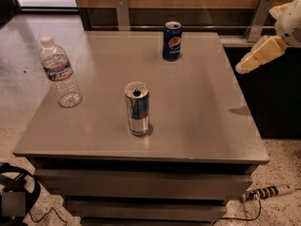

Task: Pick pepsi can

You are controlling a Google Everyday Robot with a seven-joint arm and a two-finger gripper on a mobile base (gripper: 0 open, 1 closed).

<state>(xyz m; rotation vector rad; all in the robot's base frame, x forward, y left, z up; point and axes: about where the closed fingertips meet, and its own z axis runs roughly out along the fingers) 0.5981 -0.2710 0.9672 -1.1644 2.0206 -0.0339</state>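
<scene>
Approach | pepsi can [172,41] upright near desk [202,112] far edge; gripper [247,64] beyond right edge, well apart, fully open | reach should come level from the right, straddling the can mid-height

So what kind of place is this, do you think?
Likely an office or lab room: a grey table holding a pepsi can and water bottle, speckled floor, a power strip lying on it. The robot's pincer hangs beyond the table's right edge.

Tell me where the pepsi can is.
In the camera view, the pepsi can stands upright near the table's far edge, beyond the taller silver-and-blue can; the gripper hangs off the table's right side.
</scene>
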